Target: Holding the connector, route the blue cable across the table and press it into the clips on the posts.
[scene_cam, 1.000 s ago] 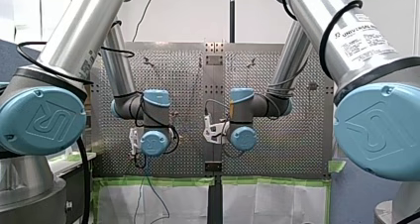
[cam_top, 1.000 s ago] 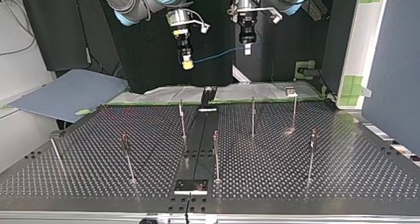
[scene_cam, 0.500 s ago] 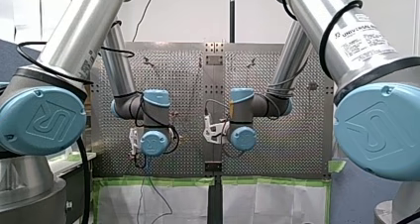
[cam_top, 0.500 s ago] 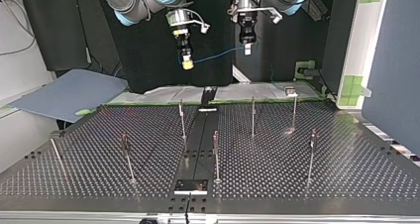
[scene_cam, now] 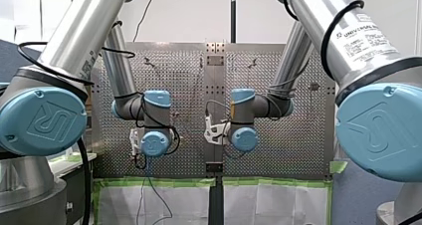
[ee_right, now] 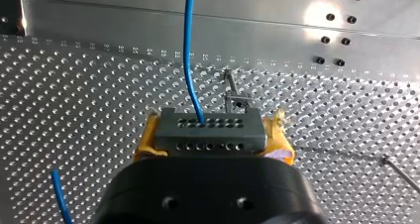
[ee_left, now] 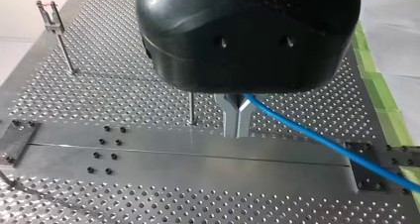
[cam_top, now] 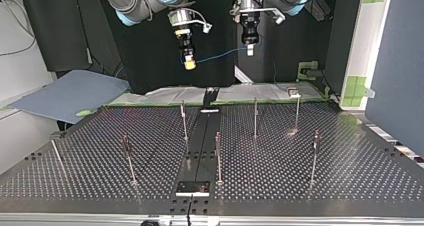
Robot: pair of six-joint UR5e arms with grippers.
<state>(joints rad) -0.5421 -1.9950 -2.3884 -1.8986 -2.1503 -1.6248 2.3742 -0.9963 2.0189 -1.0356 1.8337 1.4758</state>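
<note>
right tool [cam_top: 189, 64] clamps connector [ee_right: 210, 131] | left tool [ee_left: 236, 118] pinches blue cable [ee_left: 307, 135] | grip partly hidden by housing [ee_left: 247, 35]

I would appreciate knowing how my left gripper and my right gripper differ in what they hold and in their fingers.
My left gripper pinches the blue cable itself; my right gripper clamps the grey connector at the cable's end. The left gripper's fingers are bare metal, pressed close together; the right gripper's carry yellow pads, held apart by the connector. Both are shut and hang above the table.
</note>
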